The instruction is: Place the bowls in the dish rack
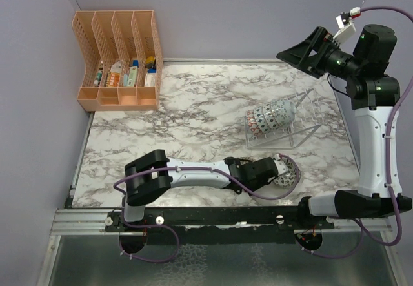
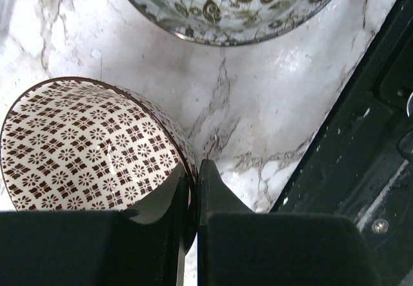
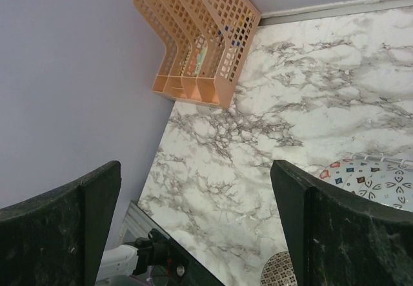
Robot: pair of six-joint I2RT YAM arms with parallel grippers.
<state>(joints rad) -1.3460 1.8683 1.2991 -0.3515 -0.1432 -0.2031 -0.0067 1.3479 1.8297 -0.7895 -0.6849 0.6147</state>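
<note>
Left tool (image 2: 195, 173) low, jaws pinched; right tool (image 3: 193, 170) raised, jaws wide

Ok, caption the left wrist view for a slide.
Left gripper pinches the rim of a brown-patterned round ceramic bowl on marble table.

The 2 bowls up close, the brown-patterned bowl (image 2: 90, 150) and the grey-green bowl (image 2: 232, 2), look glazed and glossy, the marble-look table (image 2: 271, 99) smooth with a faint sheen (light glints off it), the dish rack (image 1: 298, 128) clear see-through plastic, the orange organiser (image 1: 119, 60) matt plastic.
</note>
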